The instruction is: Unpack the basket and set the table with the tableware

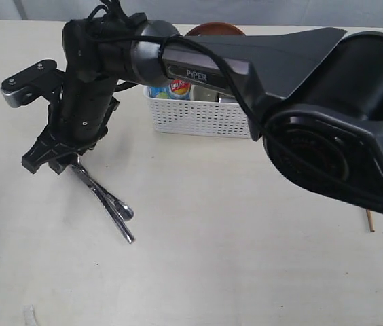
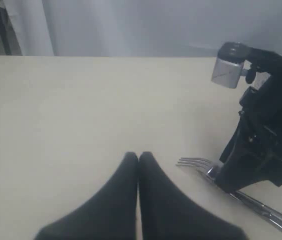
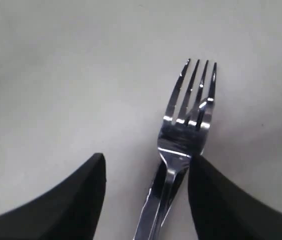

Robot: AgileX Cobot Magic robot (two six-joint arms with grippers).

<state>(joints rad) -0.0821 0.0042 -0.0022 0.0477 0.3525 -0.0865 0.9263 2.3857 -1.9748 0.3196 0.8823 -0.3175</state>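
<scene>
Two steel utensils lie together on the pale off-white tabletop, left of the basket. One is a shiny steel fork, tines pointing away from the right wrist camera. The second steel utensil lies against it, handles close together (which handle is which, cannot tell from the exterior view).

Right gripper low over the fork's neck, fingers spread. The fork rests on the table between them, close against one finger, not pinched.

Left gripper well away from the fork, fingers pressed together, nothing between them.

White perforated plastic basket stands further back, mid-table, with a blue chips bag inside. Reddish-brown round plate sits behind the basket. Thin wooden stick on the table at far right, partly hidden by the arm.
</scene>
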